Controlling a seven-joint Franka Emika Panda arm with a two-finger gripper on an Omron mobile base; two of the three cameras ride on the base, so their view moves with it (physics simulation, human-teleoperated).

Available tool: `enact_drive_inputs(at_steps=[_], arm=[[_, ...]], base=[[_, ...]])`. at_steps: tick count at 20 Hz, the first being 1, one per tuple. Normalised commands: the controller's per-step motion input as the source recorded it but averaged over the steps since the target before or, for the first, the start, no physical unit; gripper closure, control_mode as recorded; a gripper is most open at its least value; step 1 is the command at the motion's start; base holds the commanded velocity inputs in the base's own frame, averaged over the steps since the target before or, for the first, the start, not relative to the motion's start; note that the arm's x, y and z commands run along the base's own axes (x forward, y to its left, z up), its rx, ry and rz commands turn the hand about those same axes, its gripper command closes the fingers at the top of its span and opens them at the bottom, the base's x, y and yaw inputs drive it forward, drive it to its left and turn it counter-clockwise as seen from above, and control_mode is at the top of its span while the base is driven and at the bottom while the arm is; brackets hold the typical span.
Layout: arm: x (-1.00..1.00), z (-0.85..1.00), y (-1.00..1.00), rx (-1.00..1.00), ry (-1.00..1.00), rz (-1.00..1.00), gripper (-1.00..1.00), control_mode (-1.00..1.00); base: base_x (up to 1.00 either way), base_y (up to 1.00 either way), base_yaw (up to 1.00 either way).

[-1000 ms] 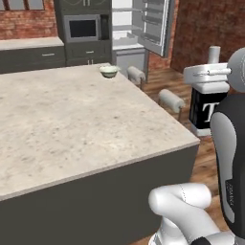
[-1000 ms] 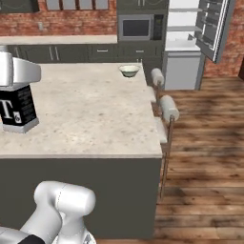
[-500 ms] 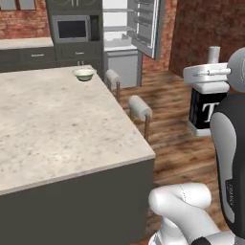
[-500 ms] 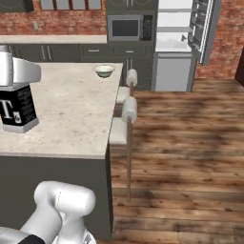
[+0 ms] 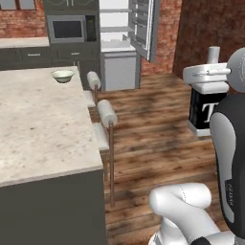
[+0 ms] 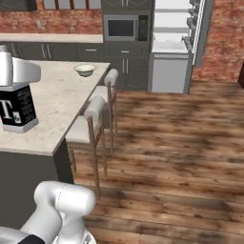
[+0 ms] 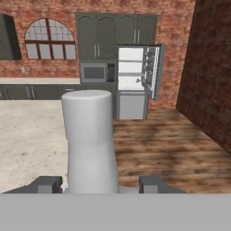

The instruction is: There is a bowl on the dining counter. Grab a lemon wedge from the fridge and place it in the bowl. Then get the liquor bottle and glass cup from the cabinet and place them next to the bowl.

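Your gripper (image 7: 99,185) is clasping the liquor bottle (image 5: 205,106) by its neck, jaws pressing either side, carrying it in the air beside the dining counter (image 5: 38,124), the bowl (image 5: 62,75) is sitting at the counter's far corner, the fridge (image 5: 125,45) is standing open behind.

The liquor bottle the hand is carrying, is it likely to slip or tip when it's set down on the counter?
The liquor bottle looks rigid and glossy, so it could slip if the hand's grip is loose; the fingers flank its narrow pale neck. Its squarish black-labelled body suggests a flat base that should stand steadily. Being taller than wide, it might still tip if released tilted on the dining counter.
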Motion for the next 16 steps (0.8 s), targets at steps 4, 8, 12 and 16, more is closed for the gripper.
enact_drive_inputs(at_steps=[4, 8, 12, 16], arm=[[0.00, 0.00, 0.00, 0.00, 0.00, 0.00, 1.00, 1.00], [0.00, 0.00, 0.00, 0.00, 0.00, 0.00, 1.00, 1.00], [0.00, 0.00, 0.00, 0.00, 0.00, 0.00, 1.00, 1.00], [0.00, 0.00, 0.00, 0.00, 0.00, 0.00, 1.00, 1.00]], base=[[0.50, -1.00, 0.33], [0.68, -0.97, 0.39], [0.75, -0.84, 0.43], [0.82, -0.74, 0.45]])
